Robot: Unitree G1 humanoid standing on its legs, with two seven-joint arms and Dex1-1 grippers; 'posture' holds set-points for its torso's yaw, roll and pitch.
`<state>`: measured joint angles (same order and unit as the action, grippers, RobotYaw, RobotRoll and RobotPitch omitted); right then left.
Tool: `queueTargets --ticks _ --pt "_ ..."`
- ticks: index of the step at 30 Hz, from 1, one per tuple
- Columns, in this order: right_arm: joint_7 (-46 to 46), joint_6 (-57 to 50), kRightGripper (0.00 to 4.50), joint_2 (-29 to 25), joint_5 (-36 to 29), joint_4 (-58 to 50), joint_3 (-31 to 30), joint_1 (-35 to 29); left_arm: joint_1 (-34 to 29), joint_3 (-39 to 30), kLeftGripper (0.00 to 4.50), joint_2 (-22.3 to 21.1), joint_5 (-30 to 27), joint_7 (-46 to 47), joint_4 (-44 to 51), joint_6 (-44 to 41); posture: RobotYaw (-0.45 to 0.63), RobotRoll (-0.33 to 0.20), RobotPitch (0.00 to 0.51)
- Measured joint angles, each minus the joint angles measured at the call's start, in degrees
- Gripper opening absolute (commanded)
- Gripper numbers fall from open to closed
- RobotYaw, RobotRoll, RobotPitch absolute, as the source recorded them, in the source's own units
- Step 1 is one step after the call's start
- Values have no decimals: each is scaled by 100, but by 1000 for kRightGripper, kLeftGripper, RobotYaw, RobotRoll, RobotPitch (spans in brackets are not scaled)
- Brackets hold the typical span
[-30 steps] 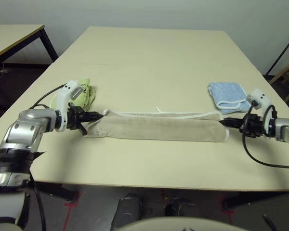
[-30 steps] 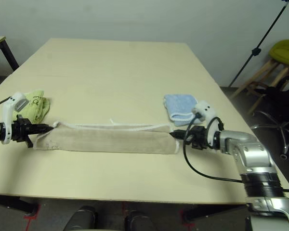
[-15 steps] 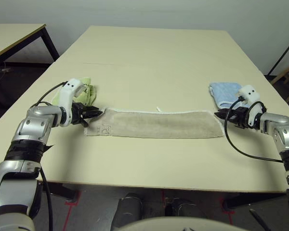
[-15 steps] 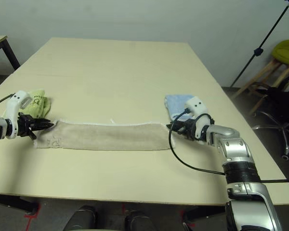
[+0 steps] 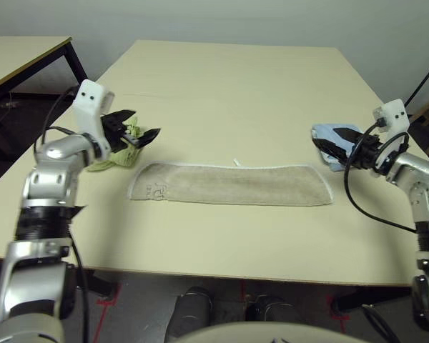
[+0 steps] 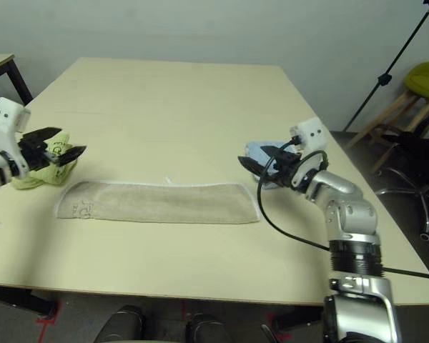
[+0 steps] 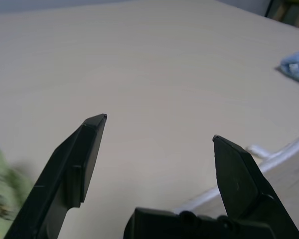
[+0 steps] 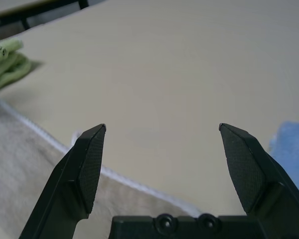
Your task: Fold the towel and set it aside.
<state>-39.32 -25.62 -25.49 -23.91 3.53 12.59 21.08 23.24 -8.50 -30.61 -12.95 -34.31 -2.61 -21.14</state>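
Observation:
The beige towel [image 5: 232,184] lies flat on the table as a long narrow strip with white edging, its logo end to the left. My left gripper [image 5: 139,133] hangs open above the table just beyond the towel's left end, over the lime green cloth, holding nothing. My right gripper [image 5: 334,140] is open too, raised past the towel's right end near the blue cloth. In the left wrist view the gripper [image 7: 159,127] stands wide over bare table with the towel's edge [image 7: 289,159] below. The right wrist view shows the right gripper [image 8: 162,127] spread above the towel [image 8: 20,149].
A lime green folded cloth [image 5: 118,146] sits at the left, under my left gripper. A light blue folded cloth [image 5: 329,136] lies at the right, partly behind my right gripper. The table [image 5: 229,86] stretches bare beyond the towel. A second table [image 5: 21,53] stands far left.
Both grippers have opened and let go of the towel's ends, then lifted up and away. The towel has settled flat into a long strip.

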Motion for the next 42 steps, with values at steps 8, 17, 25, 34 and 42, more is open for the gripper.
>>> queueTargets --ticks 8,17,25,34,42 --pt "863 862 4500 1135 278 -578 -320 -660 -594 -136 4486 1161 13 1580 909 -269 126 0 43" --pt "1188 1324 4500 1218 419 -579 -453 -641 -1173 -145 1816 1400 -31 1876 1057 -394 123 0 38" --pt "1298 1460 3917 1336 415 -578 -504 -767 -1340 11 0 1425 -12 1861 1074 -321 122 0 38" --pt "1354 1357 453 1348 374 -579 -512 -932 -1373 43 0 1421 6 1850 971 -108 120 0 37" --pt "1461 855 23 1120 645 -420 -758 -1355 -1611 51 0 1311 130 1741 567 114 122 0 34"
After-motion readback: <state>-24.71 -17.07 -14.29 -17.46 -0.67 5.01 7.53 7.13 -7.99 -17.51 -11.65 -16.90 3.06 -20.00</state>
